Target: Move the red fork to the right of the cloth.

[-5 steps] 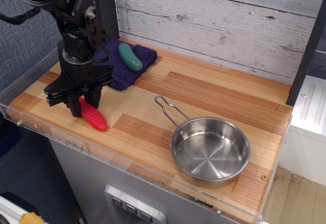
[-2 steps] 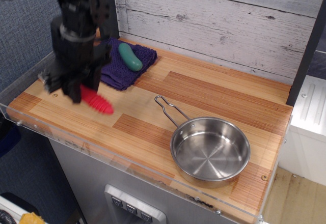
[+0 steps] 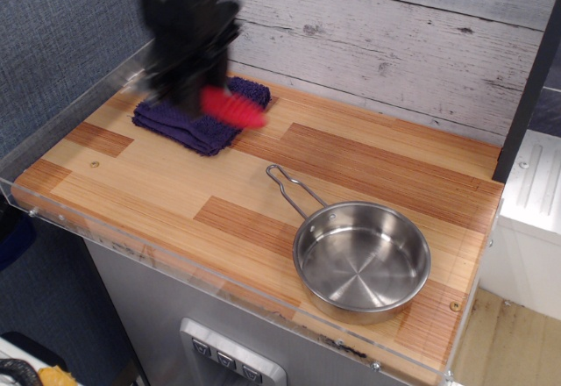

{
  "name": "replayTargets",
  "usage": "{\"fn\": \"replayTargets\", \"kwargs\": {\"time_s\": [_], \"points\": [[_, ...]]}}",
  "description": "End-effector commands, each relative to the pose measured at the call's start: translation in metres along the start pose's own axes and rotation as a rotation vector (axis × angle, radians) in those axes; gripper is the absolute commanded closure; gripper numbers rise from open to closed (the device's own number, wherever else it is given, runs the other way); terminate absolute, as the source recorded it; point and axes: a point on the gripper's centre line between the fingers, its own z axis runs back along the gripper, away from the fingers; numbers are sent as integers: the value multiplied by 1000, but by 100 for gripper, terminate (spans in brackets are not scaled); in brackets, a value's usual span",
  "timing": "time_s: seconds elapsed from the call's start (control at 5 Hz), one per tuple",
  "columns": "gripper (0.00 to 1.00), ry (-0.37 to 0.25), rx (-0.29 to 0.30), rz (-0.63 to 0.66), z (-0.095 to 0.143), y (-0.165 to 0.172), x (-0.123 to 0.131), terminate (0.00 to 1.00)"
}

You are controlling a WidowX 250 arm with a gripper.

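A: What was the setting?
B: A striped wooden desk (image 3: 368, 162) stood before a whitewashed plank wall (image 3: 394, 26), with a clear plastic rim along its near edge.

A: And the hand?
B: The hand (image 3: 188, 70) was a dark blur above the desk's back-left part. It was pinching the red fork (image 3: 232, 108) at one end, though the fingers themselves were too smeared to make out. The red handle stuck out to the right, over the cloth's right edge.

A: Where was the cloth?
B: The cloth (image 3: 188, 123), dark purple, lay flat under the hand, partly hidden by it.

A: Anything else?
B: A steel pan (image 3: 361, 259) sat well apart at the front right, empty, its wire handle pointing back toward the cloth
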Motion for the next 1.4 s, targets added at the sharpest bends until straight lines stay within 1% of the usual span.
{"fn": "replayTargets", "kwargs": {"time_s": [0.0, 0.2, 0.4, 0.6, 0.8, 1.0, 1.2], "points": [[100, -14, -46, -98, 22, -41, -46, 0], [100, 9, -36, -161, 17, -55, -75, 0], [100, 23, -47, -168, 12, -65, -93, 0], [100, 10, -38, -176, 0, -74, -105, 0], [100, -4, -36, -215, -20, -82, -120, 0], [100, 3, -13, -273, -37, -90, -137, 0], [100, 5, -1, -317, -51, -97, -142, 0]]}}
